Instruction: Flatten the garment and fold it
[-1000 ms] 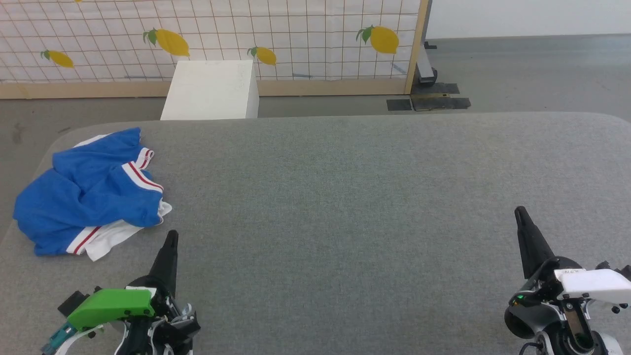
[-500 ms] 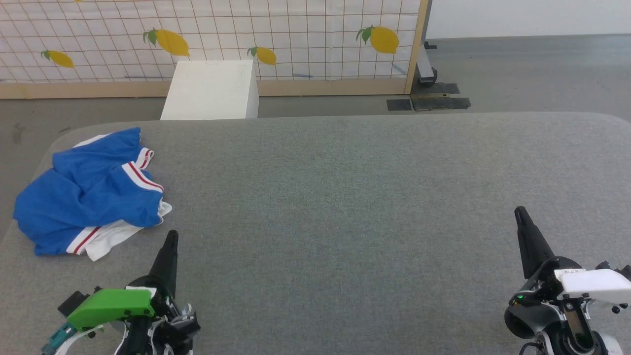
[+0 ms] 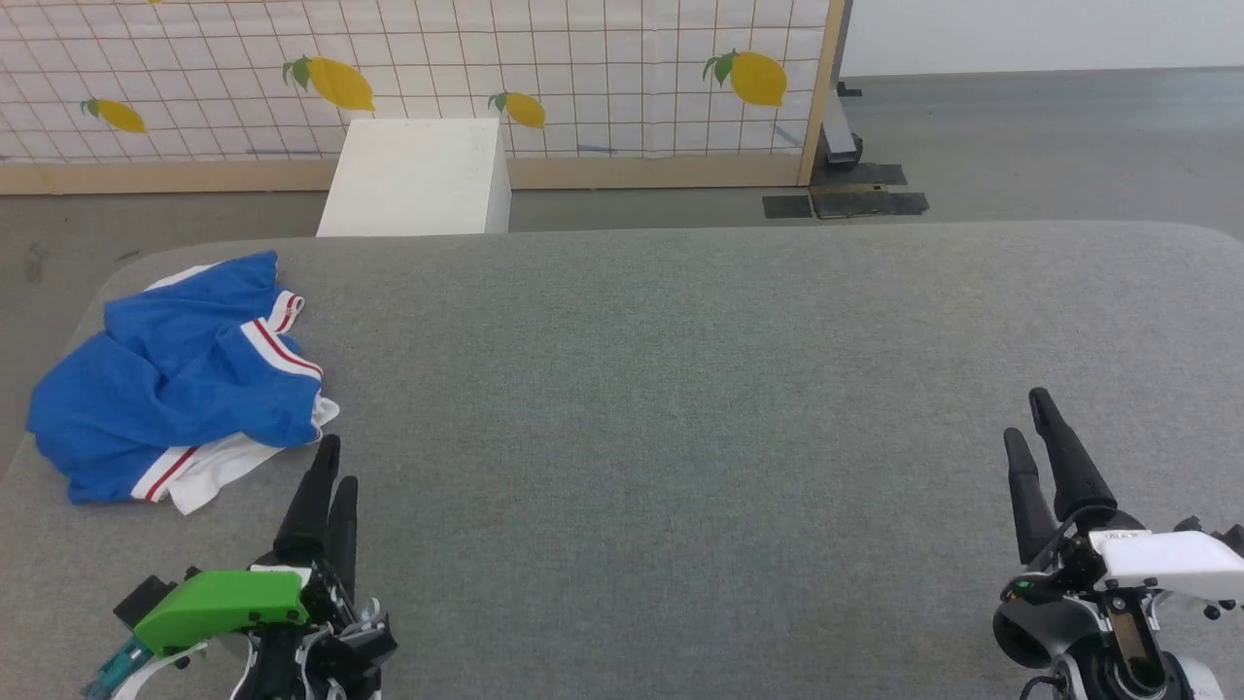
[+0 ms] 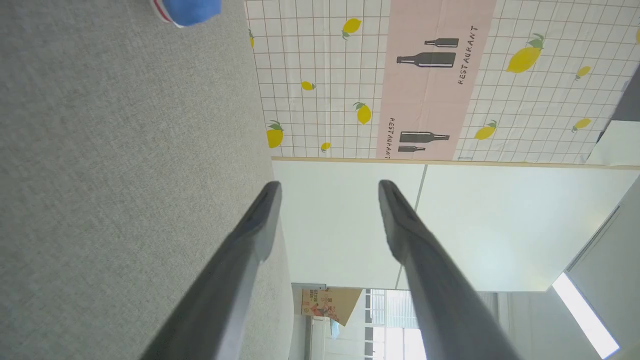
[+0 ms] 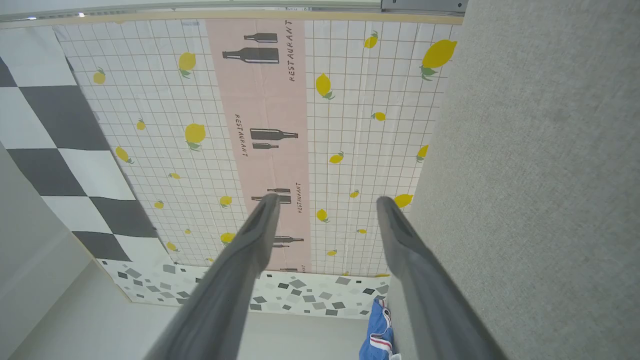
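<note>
The garment [image 3: 175,379] is a crumpled heap of bright blue cloth with white parts and red-and-white striped trim, lying at the far left of the grey table [image 3: 680,389]. My left gripper [image 3: 338,462] stands open just right of and below the heap, apart from it and empty. At the lower right my right gripper [image 3: 1025,413] is open and empty too, far from the cloth. In the left wrist view the left gripper [image 4: 327,187] has parted fingers, and a blue edge of the garment [image 4: 190,10] shows at the top. Past the open right gripper [image 5: 325,200], the garment [image 5: 379,330] appears small.
A white box [image 3: 418,180] stands on the floor just beyond the table's far edge. Behind it is a lemon-printed partition [image 3: 583,78] with a wooden frame. Dark plates [image 3: 846,202] lie on the floor at its right end. The garment sits close to the table's left edge.
Both grippers have opened: each showed a single closed point before and now shows two parted fingers. The garment and arms have not shifted.
</note>
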Robot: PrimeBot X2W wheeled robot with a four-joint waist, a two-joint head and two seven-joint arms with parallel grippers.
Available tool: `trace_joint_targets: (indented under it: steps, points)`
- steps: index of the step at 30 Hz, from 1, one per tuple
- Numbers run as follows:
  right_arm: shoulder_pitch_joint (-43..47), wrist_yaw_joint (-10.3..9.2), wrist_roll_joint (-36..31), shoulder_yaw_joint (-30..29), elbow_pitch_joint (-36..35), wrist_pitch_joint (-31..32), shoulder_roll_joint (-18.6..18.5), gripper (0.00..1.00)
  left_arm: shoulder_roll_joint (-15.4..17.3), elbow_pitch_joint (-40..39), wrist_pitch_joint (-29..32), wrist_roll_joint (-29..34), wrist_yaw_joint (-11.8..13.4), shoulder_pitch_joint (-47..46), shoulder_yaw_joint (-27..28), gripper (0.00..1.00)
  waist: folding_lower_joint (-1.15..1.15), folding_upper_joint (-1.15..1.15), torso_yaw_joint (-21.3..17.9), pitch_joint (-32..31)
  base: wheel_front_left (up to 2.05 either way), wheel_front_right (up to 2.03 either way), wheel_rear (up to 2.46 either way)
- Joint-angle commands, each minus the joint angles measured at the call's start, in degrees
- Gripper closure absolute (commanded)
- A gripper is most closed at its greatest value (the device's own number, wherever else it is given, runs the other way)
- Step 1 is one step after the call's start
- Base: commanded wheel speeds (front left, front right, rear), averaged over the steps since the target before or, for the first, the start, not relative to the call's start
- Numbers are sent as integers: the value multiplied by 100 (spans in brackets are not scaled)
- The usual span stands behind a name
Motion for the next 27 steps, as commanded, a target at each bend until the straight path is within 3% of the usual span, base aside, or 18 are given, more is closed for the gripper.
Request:
trace_joint_targets:
  steps: [1,17,27]
  points:
    - [52,4,-46,30,3,-74,0,0,0,-50,-55,42,-4,43,-47,0,0,0,1,0,0,0,0]
    - [98,9,-448,45,-7,-385,-1,0,19,-102,-371,447,-10,111,-93,0,0,0,17,-2,0,0,0]
    - [91,14,-1151,-13,-132,-615,-1,0,28,-222,-602,1403,-3,111,64,0,0,0,34,4,0,0,0]
